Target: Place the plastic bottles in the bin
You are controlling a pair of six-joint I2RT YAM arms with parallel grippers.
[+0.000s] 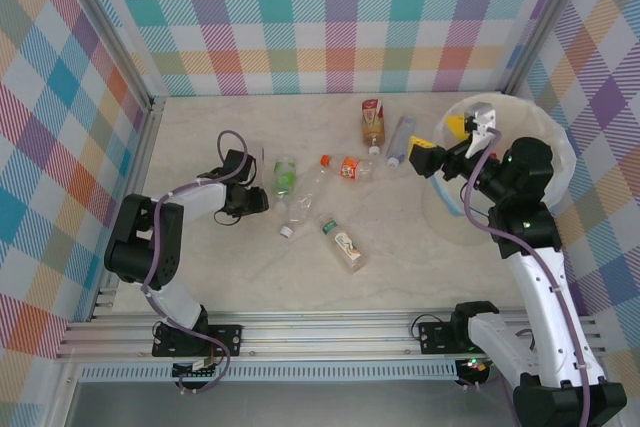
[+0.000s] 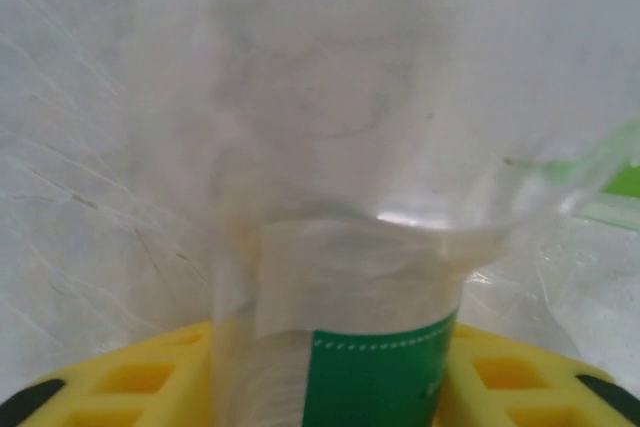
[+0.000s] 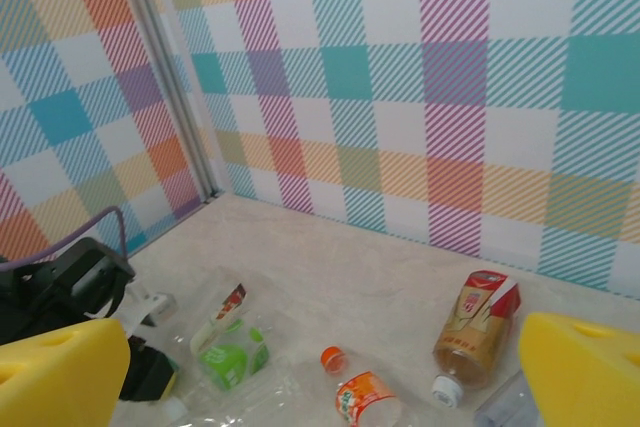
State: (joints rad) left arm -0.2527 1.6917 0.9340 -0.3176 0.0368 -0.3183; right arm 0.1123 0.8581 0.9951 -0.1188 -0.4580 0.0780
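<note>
Arms match: left arm [image 1: 165, 247] and right arm [image 1: 535, 277] have black joint housings, white link tubes and a purple cable [image 1: 150, 247] looped outside. Black bases [image 1: 185, 332]. Green LED [image 1: 508, 159] lit near the right wrist. Chunky yellow fingers [image 3: 585, 367] on left gripper [image 2: 325, 382] and right gripper [image 3: 320, 377]; the left ones have square moulded pockets and black tips.

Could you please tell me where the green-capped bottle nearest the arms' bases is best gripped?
Grip the green-capped bottle across its labelled middle, coming straight down from above and closing across its width. It lies flat and diagonal, cap towards the far left, with bare table along both long sides.
</note>
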